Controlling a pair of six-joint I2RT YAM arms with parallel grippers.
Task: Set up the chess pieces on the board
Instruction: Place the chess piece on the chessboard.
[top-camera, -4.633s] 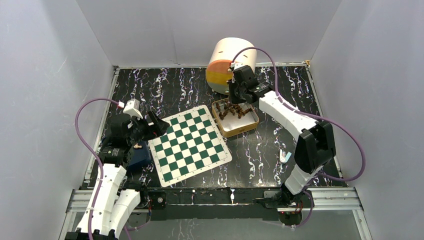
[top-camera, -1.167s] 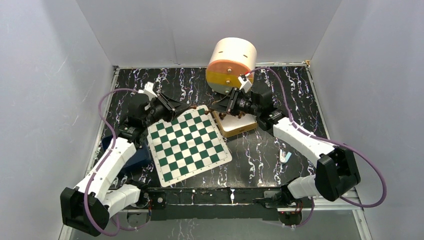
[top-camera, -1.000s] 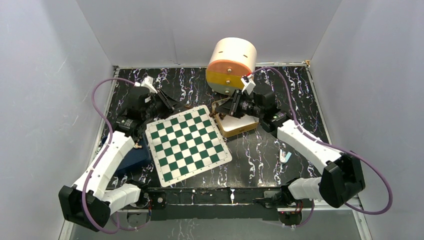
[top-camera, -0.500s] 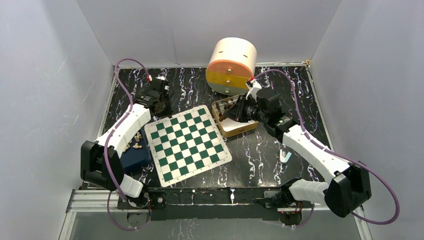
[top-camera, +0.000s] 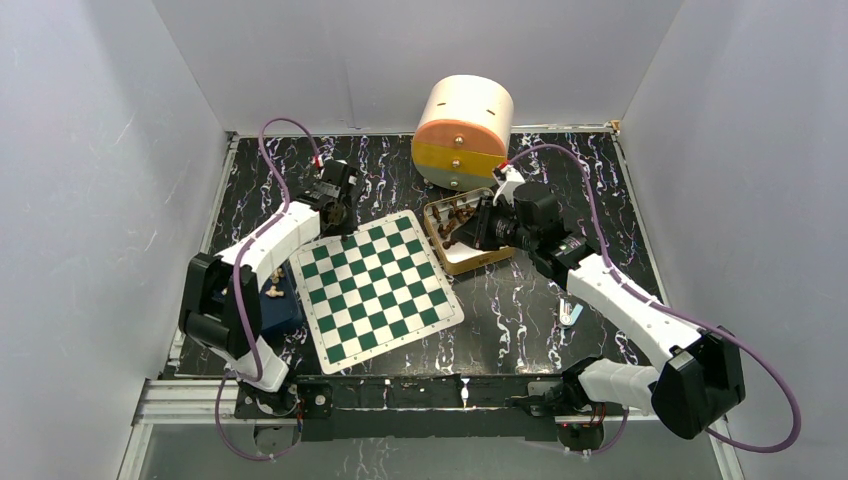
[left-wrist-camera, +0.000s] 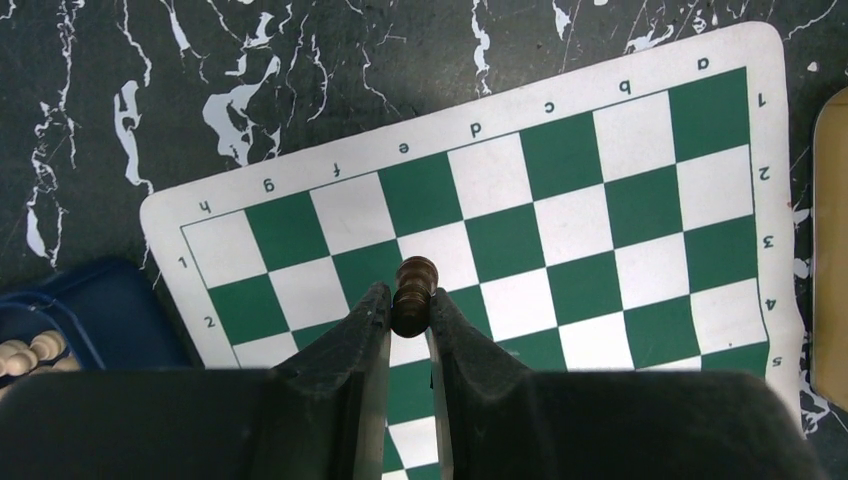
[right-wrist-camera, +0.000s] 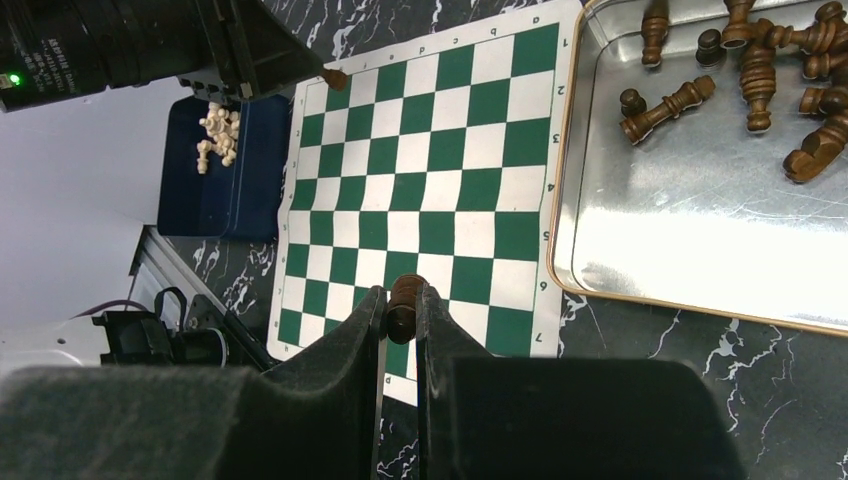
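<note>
The green-and-white board (top-camera: 380, 290) lies at the table's middle with no piece standing on it. My left gripper (top-camera: 338, 203) hovers over its far edge, near the middle, shut on a dark brown chess piece (left-wrist-camera: 413, 292) that pokes out past the fingertips (left-wrist-camera: 376, 300), above the white square near rows 1 and 2 of the board (left-wrist-camera: 600, 200). Over the tan tray (top-camera: 478, 258), my right gripper (top-camera: 468, 226) is shut on another dark piece (right-wrist-camera: 403, 298); the board (right-wrist-camera: 430, 190) lies below it. Several dark pieces (right-wrist-camera: 750, 70) lie in the tray (right-wrist-camera: 680, 230).
A blue box (top-camera: 278, 312) with pale pieces (right-wrist-camera: 218, 135) sits at the board's left edge. A cream and orange cylinder (top-camera: 462, 130) lies behind the tray. A small pale object (top-camera: 570, 313) rests on the black marbled table, right of the board.
The left arm has stretched forward and right, taking a piece and bringing it over the board's far edge. The right gripper has drawn back a little toward the table's front above the tray.
</note>
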